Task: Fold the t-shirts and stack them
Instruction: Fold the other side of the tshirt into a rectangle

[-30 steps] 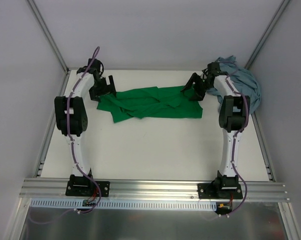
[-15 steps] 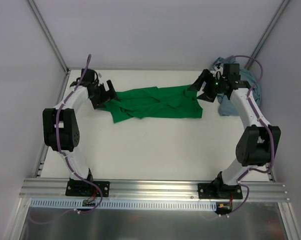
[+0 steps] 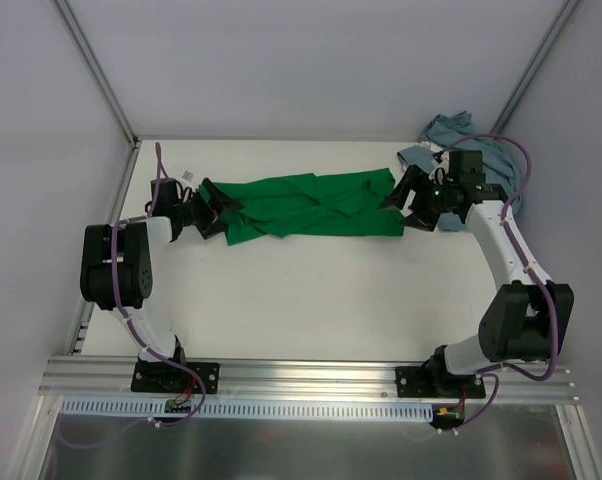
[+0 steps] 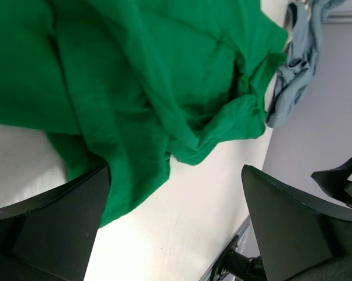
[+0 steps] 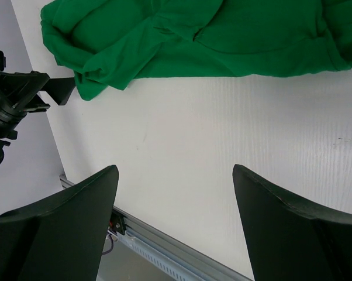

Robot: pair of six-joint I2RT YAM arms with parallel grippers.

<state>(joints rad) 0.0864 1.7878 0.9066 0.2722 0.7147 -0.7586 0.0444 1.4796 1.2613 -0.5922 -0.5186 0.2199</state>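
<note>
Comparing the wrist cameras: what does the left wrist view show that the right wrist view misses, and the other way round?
Left wrist only: the blue-grey t-shirt, bunched beyond the far end of the green t-shirt. Right wrist only: the green t-shirt's whole near edge, with a wide bare stretch of table in front. Both: the crumpled green t-shirt, white table, and open fingers, the left fingers in one, the right fingers in the other.

The left arm (image 3: 116,265) folds back sharply at its elbow, and its forearm lies low and level. At its tip the left gripper (image 3: 217,208) has both jaws spread wide, with nothing between them. The right arm (image 3: 501,240) rises from its base with the elbow swung outward and the forearm reaching in. The right gripper (image 3: 402,198) tilts downward, its jaws wide apart and gripping nothing.
</note>
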